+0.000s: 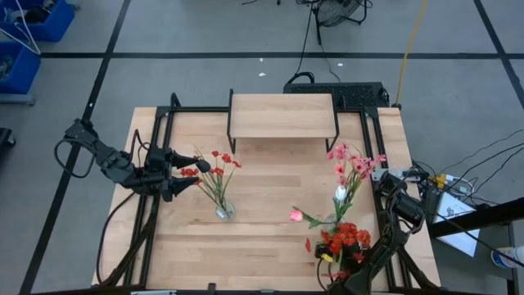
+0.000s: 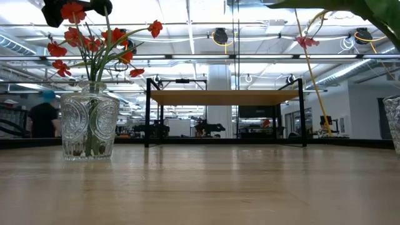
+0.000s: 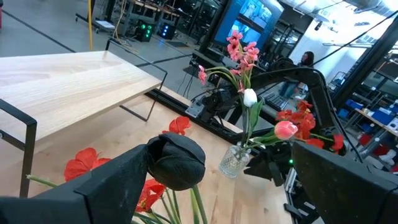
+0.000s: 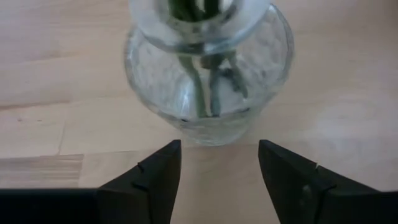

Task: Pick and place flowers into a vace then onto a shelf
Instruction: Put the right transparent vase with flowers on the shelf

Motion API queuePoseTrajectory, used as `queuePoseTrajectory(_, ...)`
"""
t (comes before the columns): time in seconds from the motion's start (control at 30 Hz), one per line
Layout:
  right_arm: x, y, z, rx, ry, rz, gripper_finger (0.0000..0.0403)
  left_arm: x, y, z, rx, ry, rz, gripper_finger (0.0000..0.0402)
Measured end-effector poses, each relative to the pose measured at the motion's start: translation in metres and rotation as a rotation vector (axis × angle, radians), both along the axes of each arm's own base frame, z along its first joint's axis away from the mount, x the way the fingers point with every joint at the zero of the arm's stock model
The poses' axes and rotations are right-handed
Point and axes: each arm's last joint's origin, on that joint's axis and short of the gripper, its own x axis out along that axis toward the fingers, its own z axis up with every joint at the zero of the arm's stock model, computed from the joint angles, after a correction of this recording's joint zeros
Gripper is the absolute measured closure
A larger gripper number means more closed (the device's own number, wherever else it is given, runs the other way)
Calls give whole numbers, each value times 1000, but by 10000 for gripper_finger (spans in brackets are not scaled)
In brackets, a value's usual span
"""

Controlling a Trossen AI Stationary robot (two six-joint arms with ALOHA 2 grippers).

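Flowers [image 1: 217, 168], red, stand in left glass vase [image 1: 224, 211] beside spread left gripper [image 1: 190, 173]; pink stems [image 1: 350, 168] fill right vase [image 4: 208, 68] before parted right gripper [image 4: 219, 163]; shelf [image 1: 282, 115] bare.

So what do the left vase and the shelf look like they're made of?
The left vase looks like clear pressed glass: see-through, with moulded round patterns. The shelf has a pale wood-look top with visible grain, on thin black legs, probably metal.
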Motion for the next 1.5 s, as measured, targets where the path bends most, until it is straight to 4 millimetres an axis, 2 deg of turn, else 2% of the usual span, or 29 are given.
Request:
queuePoseTrajectory(0.17, 0, 3, -1, 11, -16, 34, 182, 0, 0, 0, 0, 0, -1, 2)
queuePoseTrajectory(0.37, 3, -3, -1, -9, 100, 115, 167, 0, 0, 0, 1, 0, -1, 2)
queuePoseTrajectory(0.43, 2, -8, -4, -17, 126, 78, 157, 0, 0, 0, 1, 0, 0, 2)
queuePoseTrajectory(0.53, 1, -9, -6, -29, 62, 8, 142, 0, 0, 0, 0, 0, 0, 2)
queuePoseTrajectory(1.0, -1, -13, -2, -128, 126, 134, 75, 0, 0, 0, 0, 0, -1, 2)
queuePoseTrajectory(1.23, 0, -14, -2, -107, 154, 108, 31, 0, 0, 0, 1, 0, -1, 2)
queuePoseTrajectory(1.37, -6, -9, -3, -88, 167, 94, 9, 0, 0, 0, 0, 0, 0, 2)
queuePoseTrajectory(1.5, -10, -7, -2, -91, 140, 86, 5, 0, 0, 0, 1, 0, 0, 2)
